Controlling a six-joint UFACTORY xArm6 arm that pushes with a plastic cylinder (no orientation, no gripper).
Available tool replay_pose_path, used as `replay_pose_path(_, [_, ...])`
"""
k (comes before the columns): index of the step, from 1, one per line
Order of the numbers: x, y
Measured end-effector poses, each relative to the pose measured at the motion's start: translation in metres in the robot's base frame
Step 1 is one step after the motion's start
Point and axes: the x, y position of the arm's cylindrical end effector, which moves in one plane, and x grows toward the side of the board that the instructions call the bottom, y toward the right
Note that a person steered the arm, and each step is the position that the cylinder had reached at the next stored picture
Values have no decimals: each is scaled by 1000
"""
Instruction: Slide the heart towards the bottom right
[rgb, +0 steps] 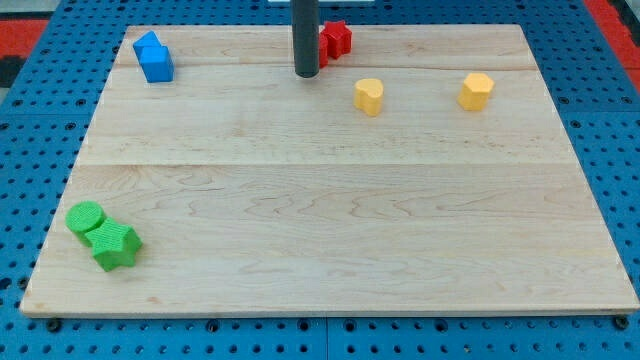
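Observation:
The yellow heart (369, 96) lies on the wooden board (330, 200) near the view's top, right of centre. My tip (306, 75) is at the lower end of the dark rod, to the left of the heart and slightly above it in the view, with a gap between them. A red block (335, 40) sits just right of the rod, partly hidden by it.
A yellow hexagon-like block (476, 91) lies right of the heart. Two blue blocks (154, 58) touch at the top left. A green cylinder (86, 217) and a green star (115, 245) touch at the bottom left. A blue pegboard surrounds the board.

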Motion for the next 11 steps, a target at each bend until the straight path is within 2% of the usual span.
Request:
replay_pose_path(1, [7, 6])
replay_pose_path(2, [8, 50])
replay_pose_path(3, [21, 53])
replay_pose_path(4, [62, 81])
replay_pose_path(5, [68, 83])
replay_pose_path(7, [53, 83])
replay_pose_path(8, [17, 80])
replay_pose_path(9, [21, 85])
replay_pose_path(10, [54, 90])
replay_pose_path(11, [94, 147])
